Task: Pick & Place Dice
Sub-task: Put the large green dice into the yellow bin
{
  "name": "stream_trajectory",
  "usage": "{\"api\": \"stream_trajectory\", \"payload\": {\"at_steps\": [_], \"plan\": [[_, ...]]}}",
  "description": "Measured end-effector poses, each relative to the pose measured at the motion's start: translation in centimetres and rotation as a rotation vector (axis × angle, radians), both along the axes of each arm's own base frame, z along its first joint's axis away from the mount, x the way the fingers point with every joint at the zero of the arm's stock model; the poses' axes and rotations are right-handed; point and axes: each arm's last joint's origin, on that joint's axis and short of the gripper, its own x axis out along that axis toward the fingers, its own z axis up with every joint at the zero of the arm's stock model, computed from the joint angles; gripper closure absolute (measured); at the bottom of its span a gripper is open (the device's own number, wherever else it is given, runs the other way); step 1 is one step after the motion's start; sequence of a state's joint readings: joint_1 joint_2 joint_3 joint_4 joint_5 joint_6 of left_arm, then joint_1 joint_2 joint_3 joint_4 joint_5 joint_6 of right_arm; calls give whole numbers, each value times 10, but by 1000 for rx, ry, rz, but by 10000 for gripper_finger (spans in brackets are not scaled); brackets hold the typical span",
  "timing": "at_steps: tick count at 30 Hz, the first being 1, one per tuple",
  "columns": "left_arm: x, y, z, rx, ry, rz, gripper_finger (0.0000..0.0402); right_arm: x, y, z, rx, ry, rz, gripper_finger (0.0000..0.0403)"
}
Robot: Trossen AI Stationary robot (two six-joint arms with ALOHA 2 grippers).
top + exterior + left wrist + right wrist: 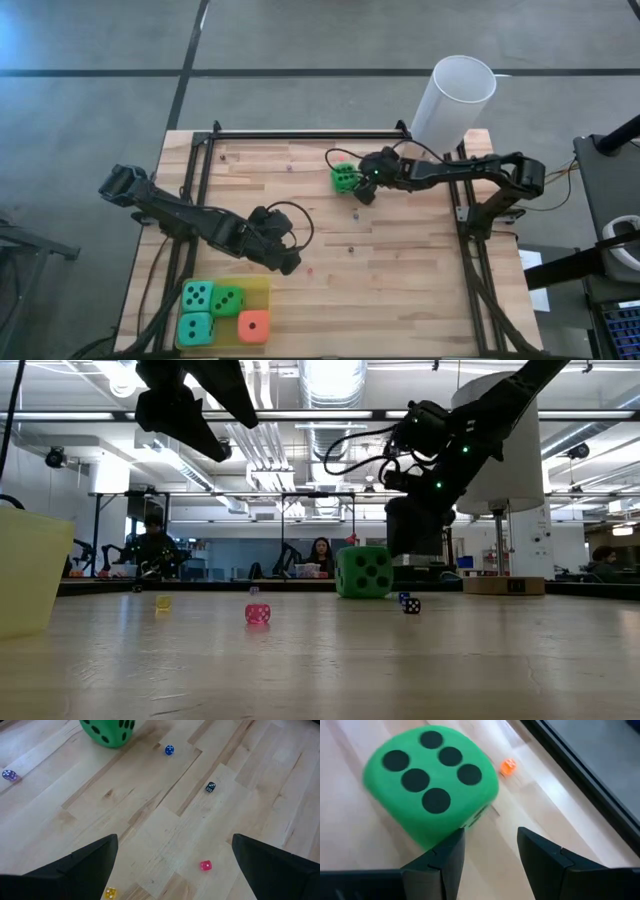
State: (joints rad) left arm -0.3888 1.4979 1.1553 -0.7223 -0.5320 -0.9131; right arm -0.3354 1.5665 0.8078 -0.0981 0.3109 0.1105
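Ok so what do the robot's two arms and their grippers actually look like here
Both arms are dark, nearly black, built of slim jointed links with black cables looping near the wrists. The left gripper ends in two broad, flat black fingers that taper to wedge-shaped tips. The right gripper has similar angular black fingers, and small green indicator lights glow on its wrist housing.

Green die point(343, 178) and white cylinder point(452, 100) crowd the far edge; mid-table point(400, 260) open.

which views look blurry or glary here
Right wrist view: the green die is close and smeared, its edges soft. Low view: ceiling lights glare overhead, and both arms read as dark silhouettes. High and left wrist views: evenly lit, no strong shadows.
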Motion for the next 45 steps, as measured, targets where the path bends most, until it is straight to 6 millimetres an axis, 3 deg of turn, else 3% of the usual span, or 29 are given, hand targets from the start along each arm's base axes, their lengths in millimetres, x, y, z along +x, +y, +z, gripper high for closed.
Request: {"api": "stream_trajectory", "payload": {"at_steps": [26,36,45], "plan": [[0,0,0,-1,-1,2,5,13,20,5,15,-65,265,223],[0,0,0,-1,0,1,5,9,3,25,2,-146,162,223],[0,0,0,1,0,0,5,5,-16,10,-23,-78,38,223]]}}
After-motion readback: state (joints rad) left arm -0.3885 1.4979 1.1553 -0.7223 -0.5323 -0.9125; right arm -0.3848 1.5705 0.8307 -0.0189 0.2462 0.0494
